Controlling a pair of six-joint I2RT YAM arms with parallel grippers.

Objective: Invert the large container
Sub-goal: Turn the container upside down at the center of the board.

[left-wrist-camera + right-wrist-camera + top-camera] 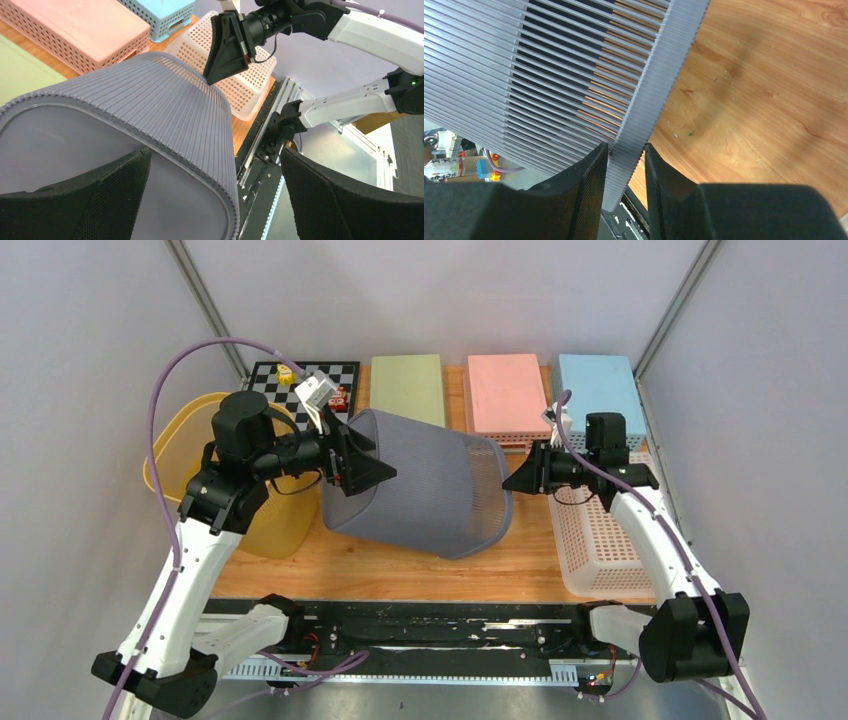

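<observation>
The large container (420, 485), a grey ribbed bin, is lying on its side at mid-table, its closed base facing left and its open mouth facing right. The right gripper (626, 155) is pinching the mouth's rim, one finger (584, 185) pressing on the slatted outer wall and the other on the inside. The left gripper (375, 465) is standing wide open at the base end, its two fingers (120, 190) straddling the base's near corner; whether either pad is touching the plastic I cannot tell. Both arms are reaching in from opposite sides, so the bin is sitting between them, slightly tilted over the wooden table (400, 565); whether its lower side is resting on the wood I cannot tell.

A yellow bin (180, 455) is standing just behind the left arm, and a white perforated basket (600, 540) is lying under the right one. Along the far edge, a chessboard (300, 380), a green box (408, 388), a pink box (508, 392) and a blue box (598, 385) are lying in a row.
</observation>
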